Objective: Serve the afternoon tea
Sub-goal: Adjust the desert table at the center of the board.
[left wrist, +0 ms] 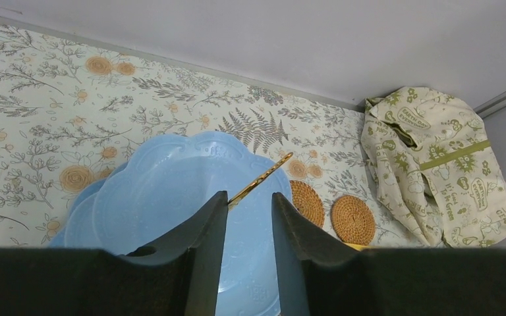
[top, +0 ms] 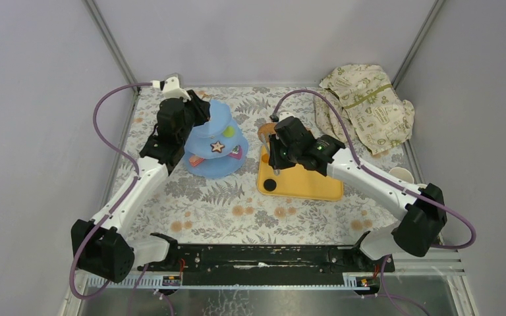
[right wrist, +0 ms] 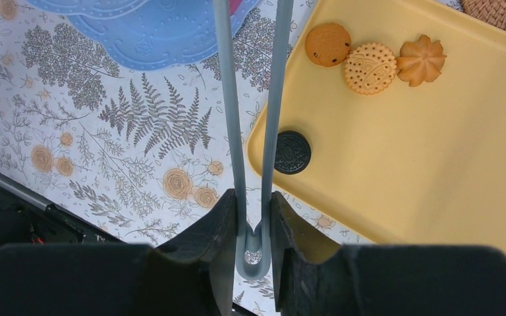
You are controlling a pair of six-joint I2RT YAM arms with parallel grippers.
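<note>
The stand (top: 214, 141) is seen at the far left of the worktop. The left claw (left wrist: 249, 207) is set over its top plate, jaws drawn to a narrow gap. A gold rod (left wrist: 263, 176) runs to one fingertip, but whether it is pinched cannot be told. The right claw (right wrist: 250, 201) is clamped on the tongs (right wrist: 227, 99) at their hinge, over the left edge of the tray (right wrist: 435, 184), with the black biscuit (right wrist: 292, 152) just beside one arm. By a sideways tug on the rod the stand could be tipped and the small things on it (top: 218, 147) spilled. Held so far back, the tongs could be twisted and the biscuit knocked off the edge.

Light-blue stand (top: 212, 168), yellow tray (top: 309, 185), grey tongs (right wrist: 274, 99), brown woven coasters (left wrist: 352, 219), cream green-printed cloth (top: 369, 105)
</note>
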